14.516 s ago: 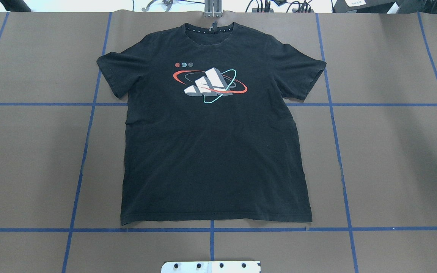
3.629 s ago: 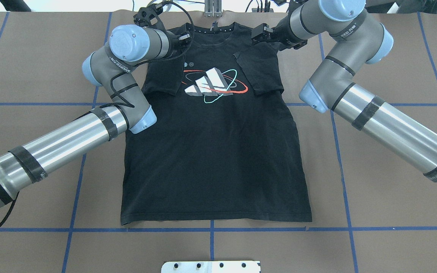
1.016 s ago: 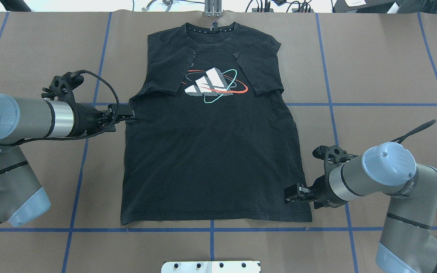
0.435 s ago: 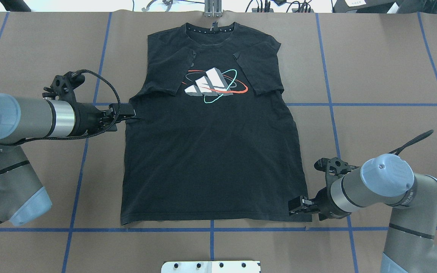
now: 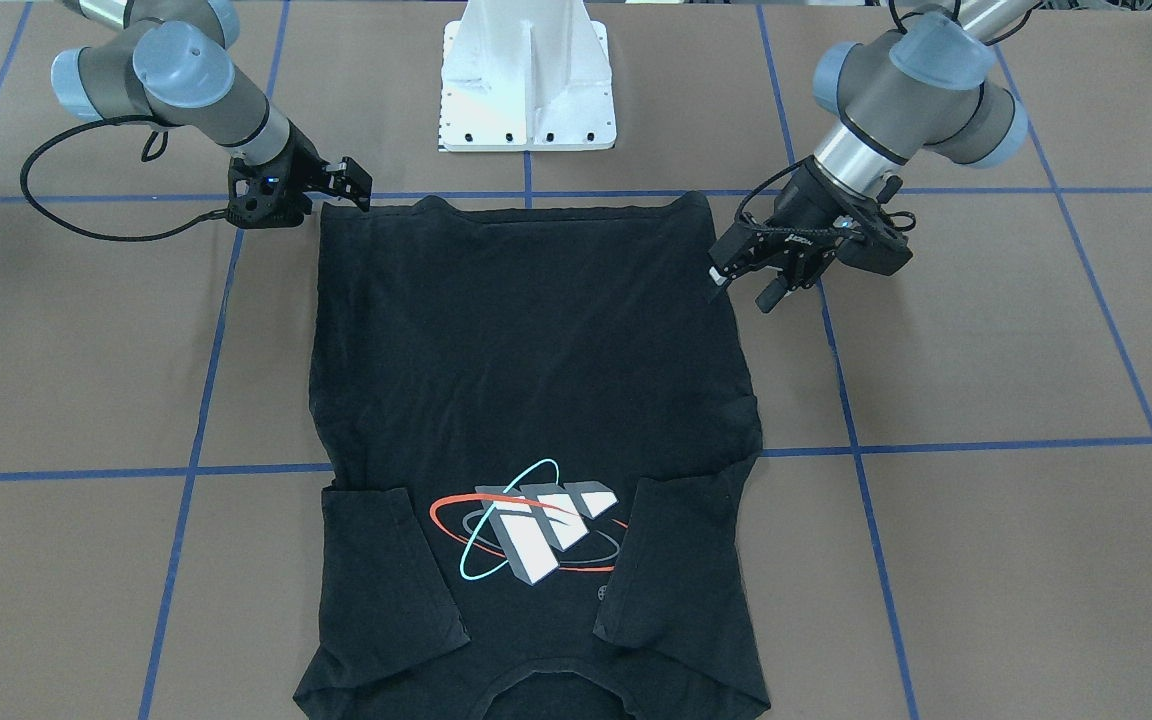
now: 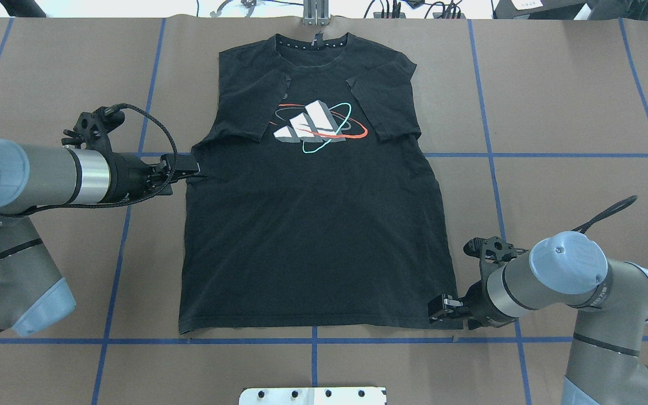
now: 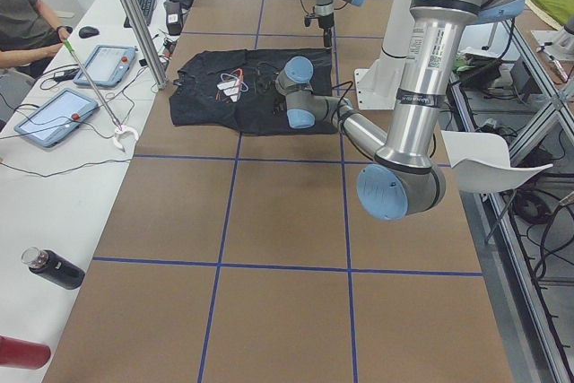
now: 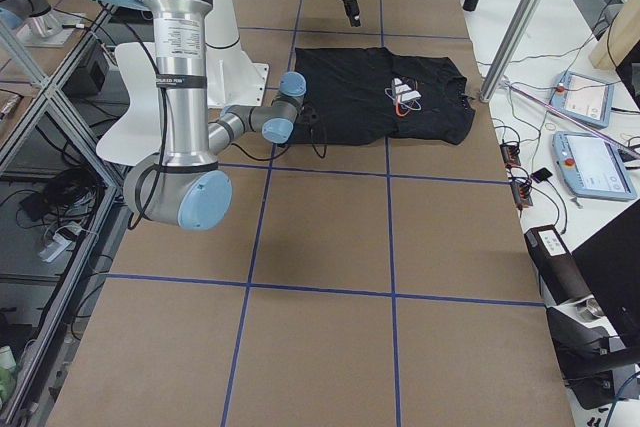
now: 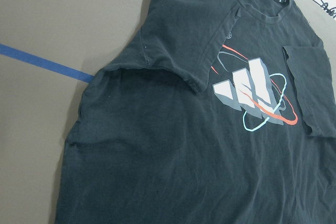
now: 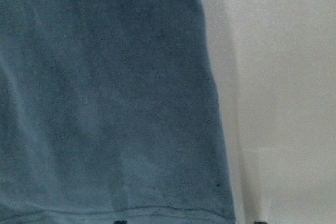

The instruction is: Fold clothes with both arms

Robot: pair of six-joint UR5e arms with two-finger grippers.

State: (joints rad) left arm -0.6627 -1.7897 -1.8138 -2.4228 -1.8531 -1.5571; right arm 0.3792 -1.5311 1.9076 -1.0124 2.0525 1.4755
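The black T-shirt (image 6: pixel 313 242) lies flat on the brown table with its logo (image 6: pixel 313 126) facing up and both sleeves folded inward over the chest. My left gripper (image 6: pixel 193 170) (image 5: pixel 739 287) is at the shirt's left side edge, just below the folded sleeve, with its fingers apart and open. My right gripper (image 6: pixel 439 309) (image 5: pixel 356 185) sits low at the hem's right corner, also open. In the right wrist view the cloth (image 10: pixel 105 103) fills the left part of the frame, with the hem along the bottom. The left wrist view shows the logo (image 9: pixel 252 98) and the folded sleeve.
The white pedestal base (image 5: pixel 526 90) stands just behind the hem. Blue tape lines (image 6: pixel 493 185) grid the brown table. A metal bracket (image 6: pixel 315 14) sits by the collar at the far edge. A side table with tablets (image 7: pixel 54 114) and a seated person (image 7: pixel 22 15) lies beyond.
Both sleeves were folded inward, and the arms then came away to the shirt's sides. Over the last second my right gripper slid toward the hem corner. The left gripper barely moved.
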